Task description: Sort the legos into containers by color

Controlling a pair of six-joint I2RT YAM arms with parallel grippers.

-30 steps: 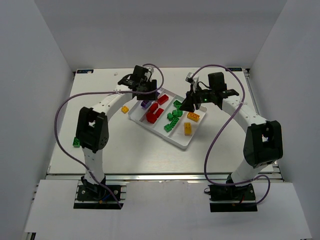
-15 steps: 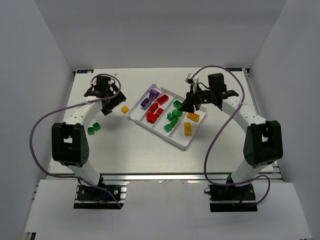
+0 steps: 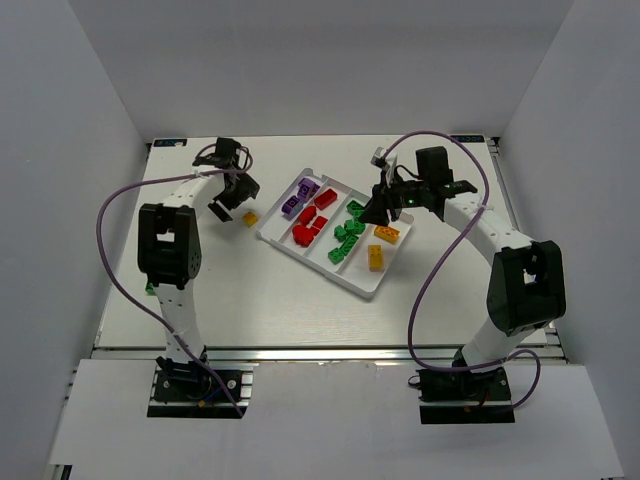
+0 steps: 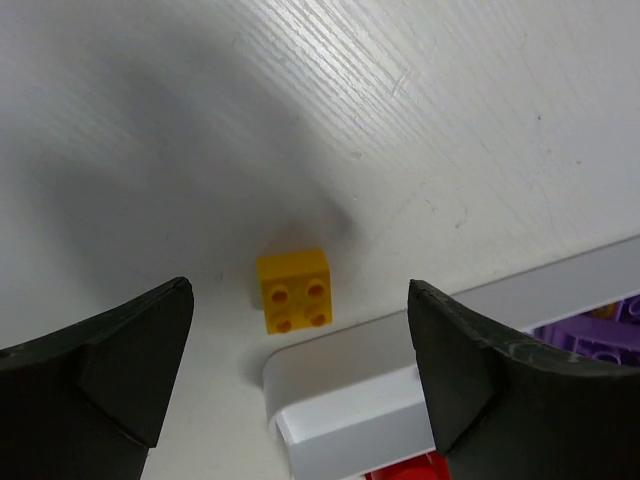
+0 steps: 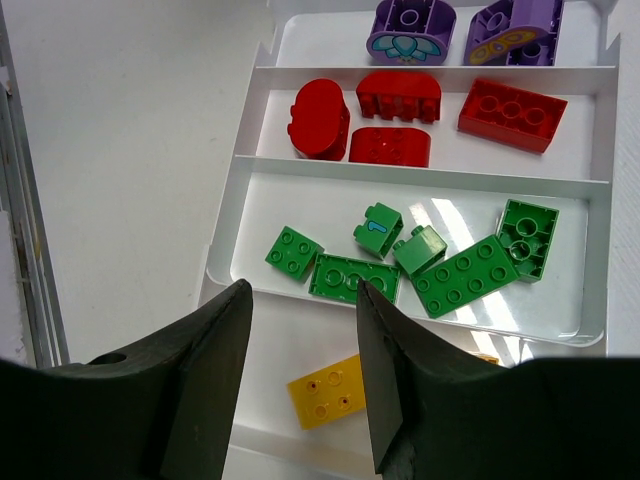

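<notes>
Mostly done | tray (image 3: 310,264) held bricks (image 5: 467,277) (colours apart) | yellow brick (image 4: 293,290) lay at its 9 o'clock | left gripper (image 3: 226,207) came down open above it | right gripper (image 5: 303,290) parted, empty

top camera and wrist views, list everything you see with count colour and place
white plastic four-compartment tray: one, white, mid-table
purple studded bricks: at least two, purple, compartment nearest left arm
red studded bricks: four, red, next compartment
green studded bricks: six, green, third compartment
yellow studded bricks: two, yellow, fourth compartment
loose yellow square brick: one, yellow, table beside tray
loose green brick: at least one, green, by left arm, partly hidden
white table: one, white, under everything
left hand: one, black, open over loose yellow brick
right hand: one, black, open above tray
</notes>
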